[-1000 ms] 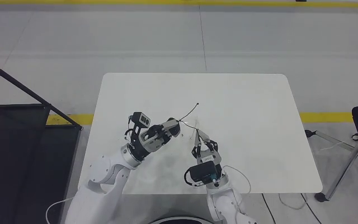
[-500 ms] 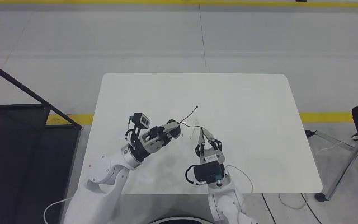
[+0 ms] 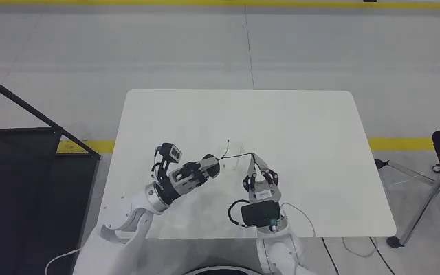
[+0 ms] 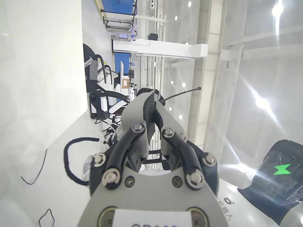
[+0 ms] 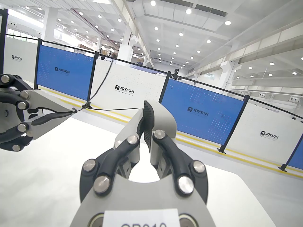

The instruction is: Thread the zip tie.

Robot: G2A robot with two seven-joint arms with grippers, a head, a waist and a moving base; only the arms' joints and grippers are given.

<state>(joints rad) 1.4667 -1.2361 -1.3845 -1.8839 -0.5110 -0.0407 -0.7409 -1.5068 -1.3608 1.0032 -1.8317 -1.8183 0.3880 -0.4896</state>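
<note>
Right hand (image 3: 251, 157) shifted right | it and left hand (image 3: 216, 161) clamp zip tie (image 3: 234, 157) (head (image 4: 199, 88): left wrist view)

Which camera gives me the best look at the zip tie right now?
Right wrist view: the zip tie shows clearly, strung from the left claw to the right claw. Left wrist view shows a short end past its claw tips; top view a thin line.
</note>
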